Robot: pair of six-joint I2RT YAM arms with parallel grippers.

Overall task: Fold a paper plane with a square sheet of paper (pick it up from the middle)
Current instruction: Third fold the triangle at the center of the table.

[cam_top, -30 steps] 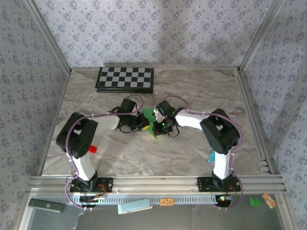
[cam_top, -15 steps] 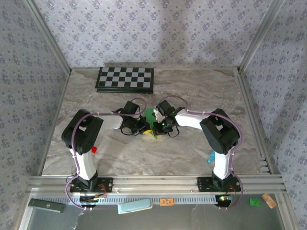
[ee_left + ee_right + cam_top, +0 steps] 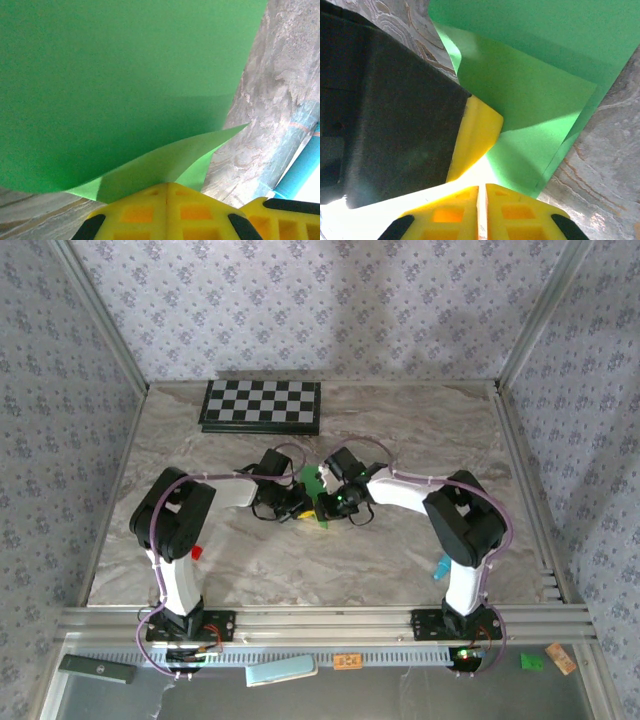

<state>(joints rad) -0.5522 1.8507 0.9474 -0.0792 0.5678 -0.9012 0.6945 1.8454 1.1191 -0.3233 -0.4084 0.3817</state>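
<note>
Table: grey-veined marble tabletop [image 3: 420,430], across the middle of the overhead view.
Paper: thin bright green paper sheet [image 3: 312,478], at the centre of the overhead view, between the two grippers and partly hidden by them.
Paper, left wrist view: the sheet [image 3: 115,85] spreads over the upper left and centre. A paler flap curls down from it to the fingers at the bottom edge.
Paper, right wrist view: the sheet [image 3: 535,100] lies in the upper right, one layer folded over another. Its lowest corner rests on the marble at lower right.
Left pincer: left gripper [image 3: 302,510] [image 3: 167,187] has its yellow fingers pressed together, with the pale flap nipped at their seam.
Right pincer: right gripper [image 3: 322,506] [image 3: 481,189] has its fingers slightly open, with a narrow gap between them. The sheet's corner lies just beside one finger; whether any paper is caught cannot be told.
Meeting point: in the right wrist view the left gripper's black body and a yellow fingertip [image 3: 479,131] sit at centre left, against the sheet's edge.
Board: black-and-white checkerboard [image 3: 262,405], upper left of the table, well apart from the sheet.
Block: small red block [image 3: 196,552], lower left, just beside the left arm.
Marker: teal marker [image 3: 441,567], lower right, just beside the right arm.
</note>
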